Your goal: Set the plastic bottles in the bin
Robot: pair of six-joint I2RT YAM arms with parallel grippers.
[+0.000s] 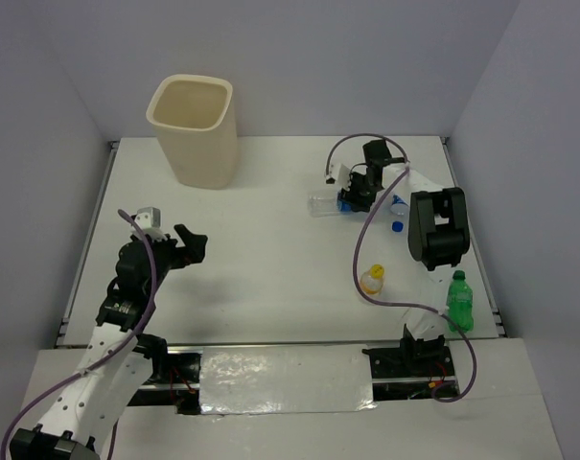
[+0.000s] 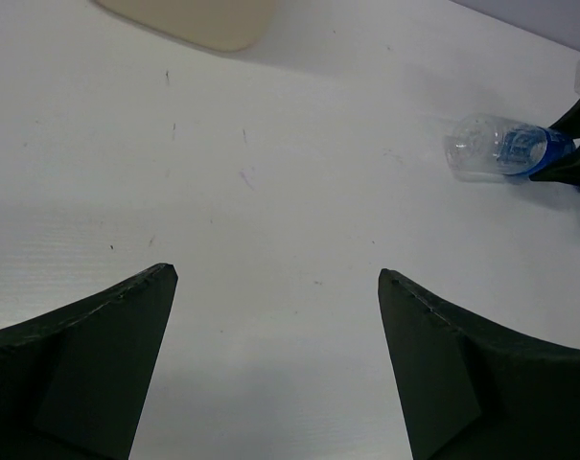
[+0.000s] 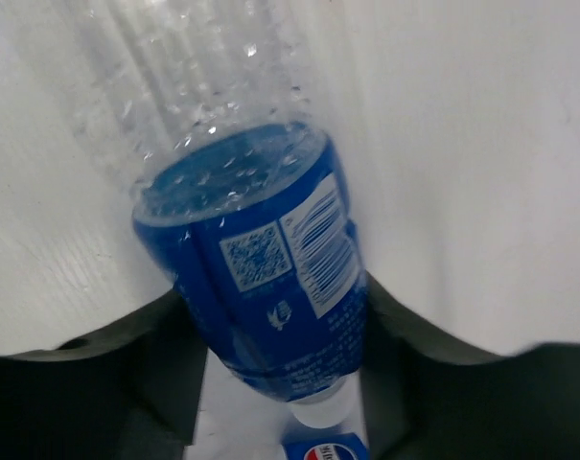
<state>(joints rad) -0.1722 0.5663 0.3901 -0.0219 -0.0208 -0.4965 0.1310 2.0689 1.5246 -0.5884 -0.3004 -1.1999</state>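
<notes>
The right tool (image 3: 270,316) hugs the clear, blue-labelled plastic bottle (image 3: 256,230), far right. Hold tight, then lift slowly toward the tall cream plastic bin (image 1: 196,144), far left. The left tool (image 2: 276,276) hangs released.

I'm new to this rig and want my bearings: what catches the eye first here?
The right gripper clamps a blue-labelled bottle lying on its side at the table's far right, fingers against both sides of the label. The cream bin stands far left, well apart from it. The left gripper hangs open over bare table, while a green bottle lies on its side near the right edge.
</notes>
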